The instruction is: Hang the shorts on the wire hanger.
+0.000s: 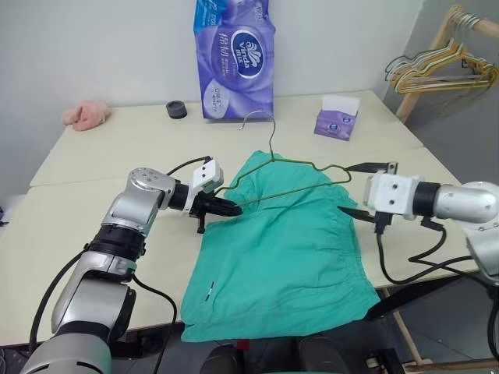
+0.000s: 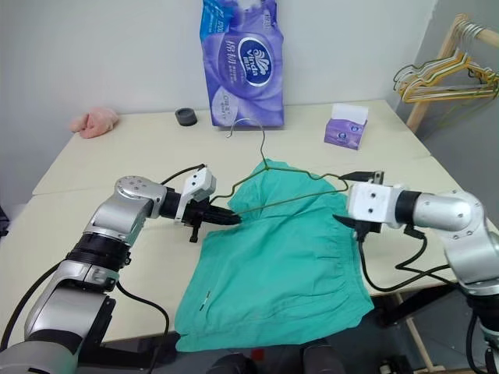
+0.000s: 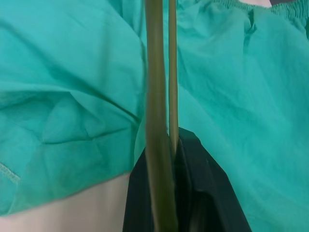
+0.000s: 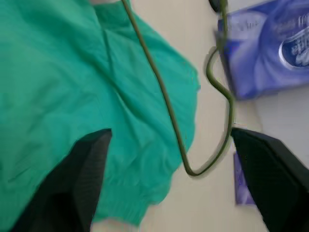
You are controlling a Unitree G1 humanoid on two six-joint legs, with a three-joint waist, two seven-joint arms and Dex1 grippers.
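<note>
Thin olive-grey wire hanger (image 1: 290, 176) lies atop teal-green cloth shorts (image 1: 281, 257), left gripper (image 1: 228, 207) clamped on its corner, right gripper (image 1: 360, 189) spread wide beside it (empty). Threading remains.

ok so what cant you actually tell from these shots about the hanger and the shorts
- Whether the wire hanger will fit through the shorts: it still lies on top in the eye views.
- Left gripper firmness: the left wrist view only shows the wires between its fingers.
- Shorts' underside: hidden beneath the cloth.
</note>
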